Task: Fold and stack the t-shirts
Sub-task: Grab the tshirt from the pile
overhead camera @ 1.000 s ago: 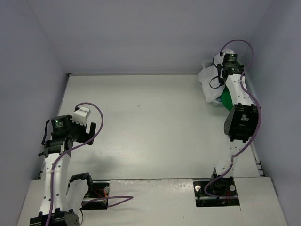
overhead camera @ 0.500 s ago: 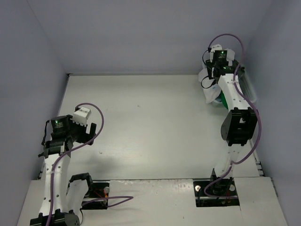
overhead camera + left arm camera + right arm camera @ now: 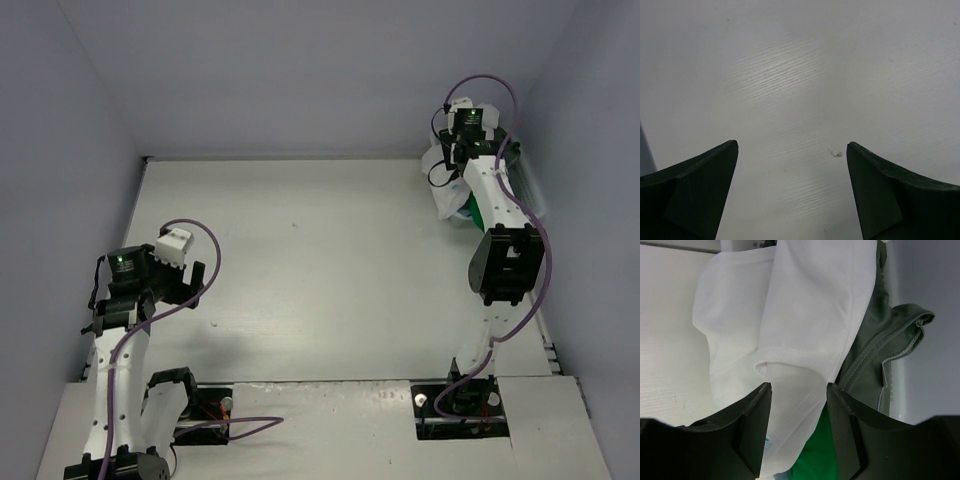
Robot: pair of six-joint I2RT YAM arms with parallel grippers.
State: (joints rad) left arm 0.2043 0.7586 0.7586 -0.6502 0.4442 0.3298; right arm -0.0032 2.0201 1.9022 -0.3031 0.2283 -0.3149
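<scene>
1. Nearest me, my left gripper (image 3: 791, 144) hangs over bare table (image 3: 790, 75). Its fingers are spread wide with nothing between them, and no shirt lies near it.
2. I see no cloth on the middle stretch. The t-shirts are heaped in the far right corner, well apart from the left arm.
3. Out there my right gripper (image 3: 798, 385) sits over the heap with its fingers roughly half apart. A fold of the white t-shirt (image 3: 805, 305) lies in the gap. I cannot tell whether they pinch it or only straddle it.
4. The white shirt stretches on ahead of the fingertips, lengthwise along my reach. The dark grey-green shirt (image 3: 875, 340) lies to its right and the bright green shirt (image 3: 815, 460) underneath. I judge this is the right arm's job, drawing the shirt back toward me.
</scene>
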